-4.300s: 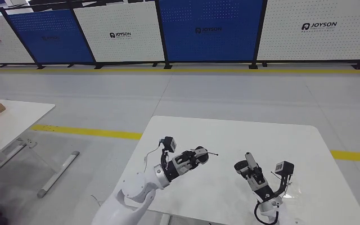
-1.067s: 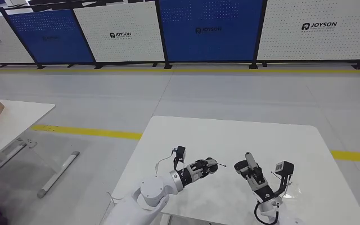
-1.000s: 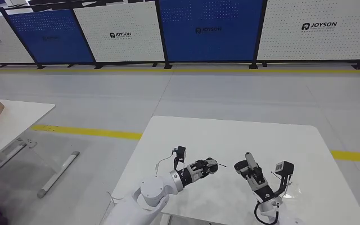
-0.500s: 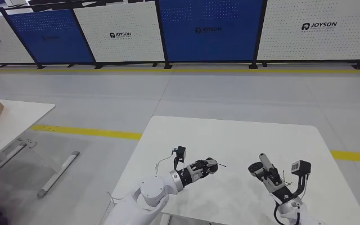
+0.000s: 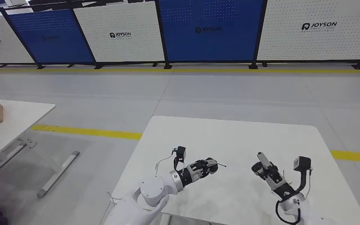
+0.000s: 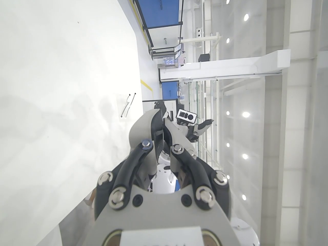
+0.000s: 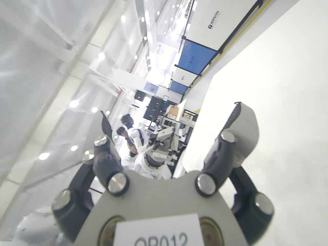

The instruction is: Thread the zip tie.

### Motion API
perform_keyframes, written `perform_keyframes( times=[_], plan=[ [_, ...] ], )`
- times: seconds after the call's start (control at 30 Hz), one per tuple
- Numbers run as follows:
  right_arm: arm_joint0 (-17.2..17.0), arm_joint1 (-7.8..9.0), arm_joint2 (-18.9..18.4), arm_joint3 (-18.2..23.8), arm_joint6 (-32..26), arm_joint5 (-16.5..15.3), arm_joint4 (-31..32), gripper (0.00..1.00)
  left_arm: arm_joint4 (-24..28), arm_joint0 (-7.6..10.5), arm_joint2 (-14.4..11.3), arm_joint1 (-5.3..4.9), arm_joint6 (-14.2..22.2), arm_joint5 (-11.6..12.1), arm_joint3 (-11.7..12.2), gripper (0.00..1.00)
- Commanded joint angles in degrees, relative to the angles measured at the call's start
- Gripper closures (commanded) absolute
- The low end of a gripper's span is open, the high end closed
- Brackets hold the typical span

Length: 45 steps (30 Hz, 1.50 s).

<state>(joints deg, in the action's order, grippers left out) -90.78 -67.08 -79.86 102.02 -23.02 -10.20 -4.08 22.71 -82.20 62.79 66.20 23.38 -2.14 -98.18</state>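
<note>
Two grippers face each other low over the white table (image 5: pixel 225 132): our left gripper (image 5: pixel 213 165) is pinched shut on a thin black zip tie (image 5: pixel 223 165) whose tip pokes toward the right gripper (image 5: pixel 259 163), whose jaws stand wide apart, we judge, to take that end.

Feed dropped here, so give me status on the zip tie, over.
Left gripper shut on zip tie, end poking out. Right gripper open, empty, standing apart. Spare ties lie on table by its edge, not blocking.
</note>
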Motion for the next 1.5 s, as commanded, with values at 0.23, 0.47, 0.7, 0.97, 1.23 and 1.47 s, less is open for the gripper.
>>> perform_keyframes(
  times=[0.23, 0.47, 0.7, 0.97, 1.23, 1.47],
  plan=[
    [4.77, 2.13, -5.71, 2.48, -14.55, 9.11, 15.69, 0.00, 0.00, 0.00, 0.00, 0.00, 0.00, 0.00, 0.00, 1.00],
    [6.33, 2.30, -5.64, 2.03, -15.08, 10.45, 18.18, 0.00, 0.00, 0.00, 0.00, 0.00, 0.00, 0.00, 0.00, 1.00],
    [6.30, 2.30, -5.63, 1.96, -14.99, 10.40, 18.20, 0.00, 0.00, 0.00, 0.00, 0.00, 0.00, 0.00, 0.00, 1.00],
    [8.15, 3.69, -9.24, 2.82, -22.17, 11.29, 27.31, 0.00, 0.00, 0.00, 0.00, 0.00, 0.00, 0.00, 0.00, 1.00],
    [9.80, 4.91, -6.18, 5.63, -29.59, 18.16, 51.08, 0.00, 0.00, 0.00, 0.00, 0.00, 0.00, 0.00, 0.00, 1.00],
    [10.29, 4.84, -5.74, 5.17, -29.19, 18.72, 51.36, 0.00, 0.00, 0.00, 0.00, 0.00, 0.00, 0.00, 0.00, 1.00]
  ],
)
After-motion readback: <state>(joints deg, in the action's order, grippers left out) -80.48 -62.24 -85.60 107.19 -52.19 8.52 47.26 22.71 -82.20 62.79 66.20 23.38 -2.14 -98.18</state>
